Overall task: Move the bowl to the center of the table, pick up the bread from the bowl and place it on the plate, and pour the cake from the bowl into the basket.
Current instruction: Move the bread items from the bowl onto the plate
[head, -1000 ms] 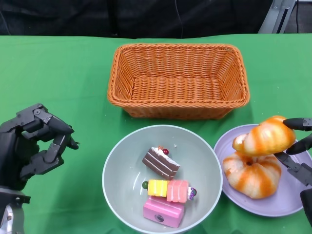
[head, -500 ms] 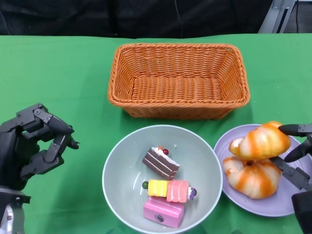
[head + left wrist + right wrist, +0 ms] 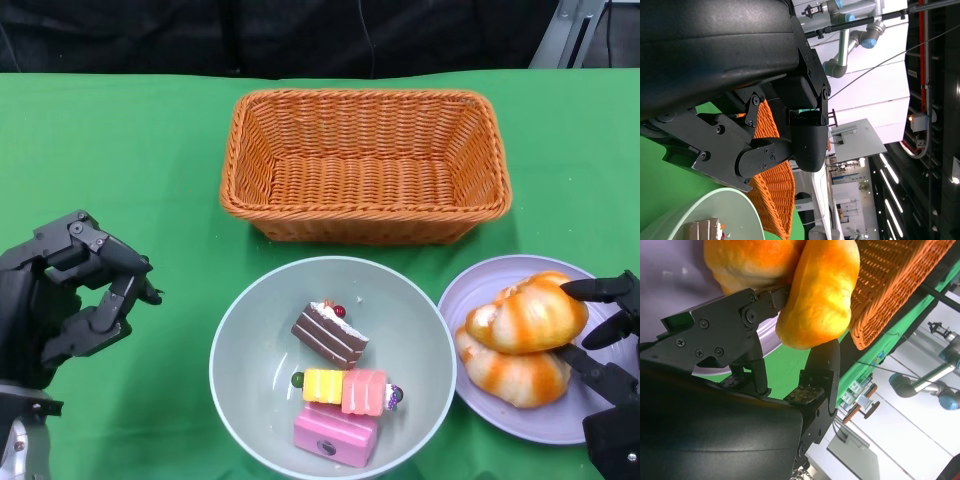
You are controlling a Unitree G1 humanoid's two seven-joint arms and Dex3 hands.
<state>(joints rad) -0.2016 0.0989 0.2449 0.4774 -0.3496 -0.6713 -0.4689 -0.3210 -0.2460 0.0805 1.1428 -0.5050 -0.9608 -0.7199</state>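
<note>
**Second croissant on the plate, release pending**

Your right robot hand (image 3: 608, 335) is clamped on the upper croissant (image 3: 532, 312), pinching it between fingers above and below; the right wrist view confirms the bread pressed between the black fingers (image 3: 822, 365). This croissant lies on top of the other croissant (image 3: 512, 374), both over the lilac plate (image 3: 470, 290) at the bench's right. I judge the placing step nearly done. To finish it well, spread the fingers slowly and draw the hand back toward the plate's outer edge, not upward, so the top croissant does not roll off its neighbour. It sits on a rounded surface, so watch for it tipping toward the bowl.

Your left robot hand (image 3: 75, 295) hangs over the green cloth at the left, fingers curled inward on nothing.

The grey-green bowl (image 3: 240, 330) stands at the middle front, just beside the plate. It holds a chocolate cake slice (image 3: 330, 333), a yellow-and-pink cake (image 3: 345, 389) and a pink block cake (image 3: 335, 432). The wicker basket (image 3: 365, 165) stands behind it, close enough for the pour that remains.

The bench (image 3: 120, 150) is covered in green cloth. Behind it the room is dark; the wrist views show other robot arms (image 3: 855, 37) and bright ceiling lights beyond.
</note>
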